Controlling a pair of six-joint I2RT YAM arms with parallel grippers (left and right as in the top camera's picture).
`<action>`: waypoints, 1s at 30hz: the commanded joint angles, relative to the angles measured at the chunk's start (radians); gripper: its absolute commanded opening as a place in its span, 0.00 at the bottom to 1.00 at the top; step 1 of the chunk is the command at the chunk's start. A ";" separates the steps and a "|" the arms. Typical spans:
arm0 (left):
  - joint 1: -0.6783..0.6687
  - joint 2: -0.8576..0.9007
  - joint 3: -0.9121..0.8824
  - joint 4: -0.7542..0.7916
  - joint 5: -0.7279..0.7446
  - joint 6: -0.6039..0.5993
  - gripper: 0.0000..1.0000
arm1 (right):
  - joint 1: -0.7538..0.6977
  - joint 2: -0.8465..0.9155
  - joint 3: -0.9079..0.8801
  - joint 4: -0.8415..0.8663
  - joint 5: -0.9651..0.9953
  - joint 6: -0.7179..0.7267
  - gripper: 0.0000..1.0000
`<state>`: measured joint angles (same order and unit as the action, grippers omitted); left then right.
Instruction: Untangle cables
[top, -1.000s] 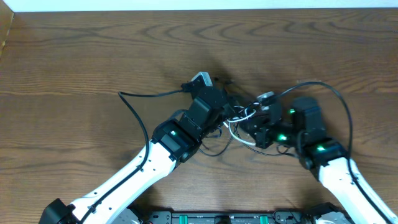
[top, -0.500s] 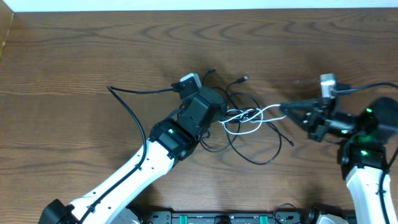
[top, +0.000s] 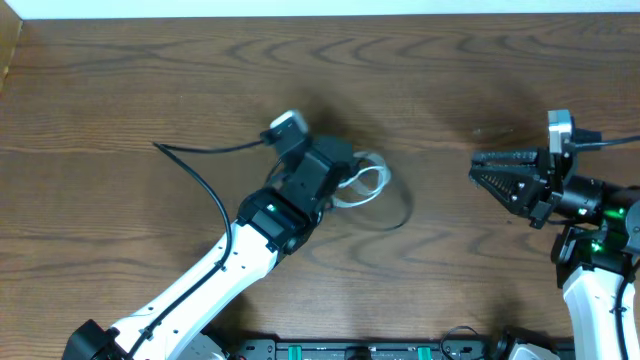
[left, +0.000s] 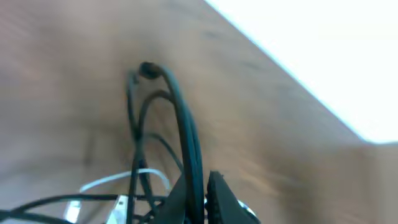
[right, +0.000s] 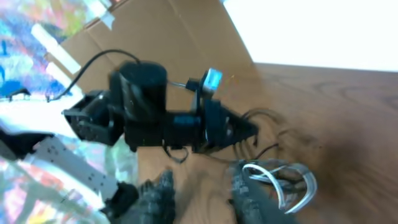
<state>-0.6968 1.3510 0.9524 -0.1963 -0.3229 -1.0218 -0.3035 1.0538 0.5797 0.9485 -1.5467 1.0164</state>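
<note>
I am reading the left claw (left: 199, 186) as closed tight, its jaws pinching a black cable (left: 186, 118) that is arching up and away from the tips. The wrist view is smearing badly, so I am only fairly sure a single strand is in the pinch rather than two. Just beyond it, the white cable (left: 118, 180) is looping low beside more black strands. From overhead, the cables (top: 372, 190) are hanging as one small clump above the bench (top: 150, 80), right against that claw, with a black loop bulging out on the side toward the other arm. The right claw (right: 200, 196) is standing partly open with nothing between its fingers (right: 158, 193), and it is hanging well apart from the clump, pointing toward it. What is worrying me is that only one claw is gripping and nothing is anchoring the rest. Any pull by the left arm is likely dragging the whole clump along instead of freeing a strand, or cinching the white loops tighter around the black ones. A thin cable is also prone to sliding out of a tip pinch, and a right claw reaching in half open is risking snagging several strands at once.
</note>
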 joint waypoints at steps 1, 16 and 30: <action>-0.001 -0.005 0.012 0.211 0.330 0.214 0.08 | 0.004 0.023 0.007 0.001 -0.013 0.026 0.40; 0.001 -0.006 0.012 0.341 0.443 0.414 0.08 | 0.090 0.078 0.007 -0.490 0.145 0.023 0.66; 0.001 -0.006 0.012 0.299 0.221 0.189 0.08 | 0.354 0.098 0.007 -0.774 0.333 -0.024 0.33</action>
<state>-0.6971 1.3510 0.9535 0.0944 -0.0116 -0.7486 0.0074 1.1526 0.5816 0.2348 -1.2755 1.0023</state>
